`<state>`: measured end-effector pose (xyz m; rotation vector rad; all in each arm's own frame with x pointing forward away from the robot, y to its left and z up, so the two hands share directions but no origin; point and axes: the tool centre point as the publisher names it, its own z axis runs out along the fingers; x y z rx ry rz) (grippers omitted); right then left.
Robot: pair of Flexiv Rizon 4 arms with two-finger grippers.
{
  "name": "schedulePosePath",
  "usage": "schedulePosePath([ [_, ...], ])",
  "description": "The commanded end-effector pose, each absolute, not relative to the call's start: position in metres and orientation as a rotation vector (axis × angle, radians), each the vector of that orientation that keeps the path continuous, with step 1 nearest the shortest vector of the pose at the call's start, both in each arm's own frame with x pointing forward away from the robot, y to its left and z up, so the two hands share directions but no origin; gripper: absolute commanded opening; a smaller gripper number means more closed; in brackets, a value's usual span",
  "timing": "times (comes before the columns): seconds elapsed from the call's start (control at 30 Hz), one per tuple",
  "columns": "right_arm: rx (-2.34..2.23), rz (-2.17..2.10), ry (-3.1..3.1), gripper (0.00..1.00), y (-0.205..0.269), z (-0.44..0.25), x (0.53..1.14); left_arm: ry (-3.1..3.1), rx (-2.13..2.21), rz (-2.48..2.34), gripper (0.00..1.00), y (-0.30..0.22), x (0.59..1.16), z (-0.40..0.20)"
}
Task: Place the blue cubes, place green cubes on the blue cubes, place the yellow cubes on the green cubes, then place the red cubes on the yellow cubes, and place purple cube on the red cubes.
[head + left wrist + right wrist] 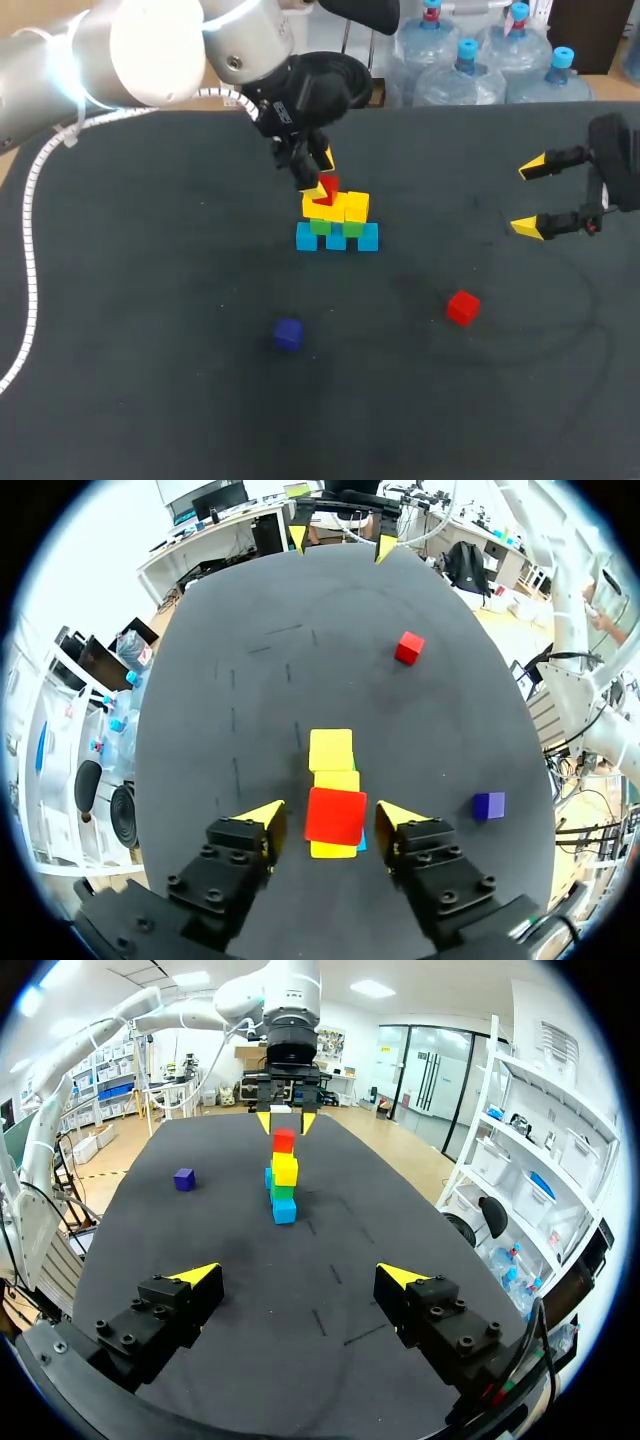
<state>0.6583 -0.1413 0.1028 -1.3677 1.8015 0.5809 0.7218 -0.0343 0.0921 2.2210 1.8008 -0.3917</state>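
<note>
The cubes stand as a small pyramid: a bottom row of blue cubes [336,238], green cubes [352,228] on them, yellow cubes [355,206] above, and one red cube [326,189] on top. My left gripper [320,175] straddles that top red cube [335,815]. Its fingers [262,815] stand apart from the cube on both sides, so it is open. A second red cube [462,307] lies loose on the mat to the front right. The purple cube [288,334] lies at the front. My right gripper [528,197] hangs open and empty at the far right.
The black mat [150,330] covers the table. The left arm's white cable [30,230] trails along the left side. From the right wrist view the stack [284,1175] stands straight ahead of my right gripper [300,1275], with the purple cube [184,1178] off to one side.
</note>
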Motion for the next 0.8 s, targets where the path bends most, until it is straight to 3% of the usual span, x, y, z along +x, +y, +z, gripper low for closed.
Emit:
schedulePosePath([
  [0.03, -1.367, 0.581, 1.799, 1.00, -0.1410, 0.1020, 0.6585, 1.801, 2.229, -0.394, 0.49, -0.0356, 0.7262, 0.0923],
  [0.57, -1.367, 0.581, 1.799, 1.00, -0.1410, 0.1020, 0.6585, 1.802, 2.231, -0.392, 0.43, -0.0366, 0.7290, 0.0903],
  [0.8, -1.367, 0.581, 1.799, 1.00, -0.1410, 0.1020, 0.6585, 1.803, 2.232, -0.390, 0.45, -0.0367, 0.7291, 0.0905],
])
